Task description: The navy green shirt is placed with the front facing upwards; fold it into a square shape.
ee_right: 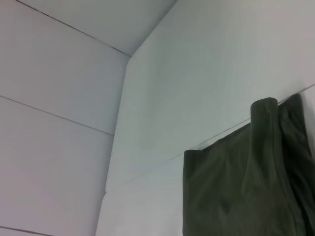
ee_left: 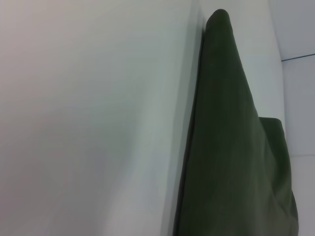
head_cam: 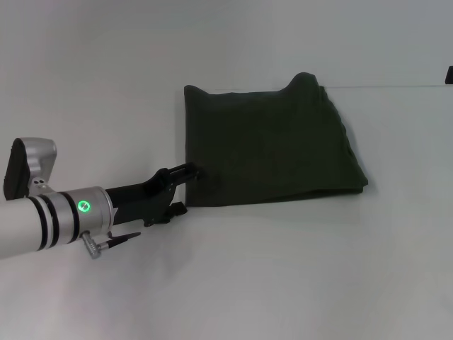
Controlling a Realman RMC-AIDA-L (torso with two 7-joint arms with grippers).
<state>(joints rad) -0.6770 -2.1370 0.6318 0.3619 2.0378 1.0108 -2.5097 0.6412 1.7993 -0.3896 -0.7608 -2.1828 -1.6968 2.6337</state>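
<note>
1. One gripper only is showing in the head view: the left gripper (head_cam: pixel 190 185), reaching in from the left side and lying low over the table (head_cam: pixel 283 276), at the near left corner of the navy green shirt (head_cam: pixel 269 145)
2. Its two black fingers are standing apart from each other, the upper finger (head_cam: pixel 185 170) touching the left edge of the cloth and the lower finger (head_cam: pixel 177 208) staying just beside the near edge, on the bare surface; I cannot tell if any cloth is lying between them
3. Behind the fingers, the left arm (head_cam: pixel 49 223) is showing as a silver tube with black rings, and a small green light (head_cam: pixel 85 206) is glowing on it
4. The right gripper is not appearing in any picture
5. The shirt is lying flat on the white table, in the middle and a little toward the far right, already folded into a thick shape that is nearly square, with several layers showing as steps along its right edge
6. Its far edge is not lying even: one fold is rising as a small hump at the far right, and the far left corner is also standing up a little
7. In the left wrist view the shirt (ee_left: pixel 231 162) is appearing as a long dark green fold on the white surface, and in the right wrist view the shirt (ee_right: pixel 236 187) is showing with the same hump at its top edge
8. The print and the collar are not visible on the folded cloth
</note>
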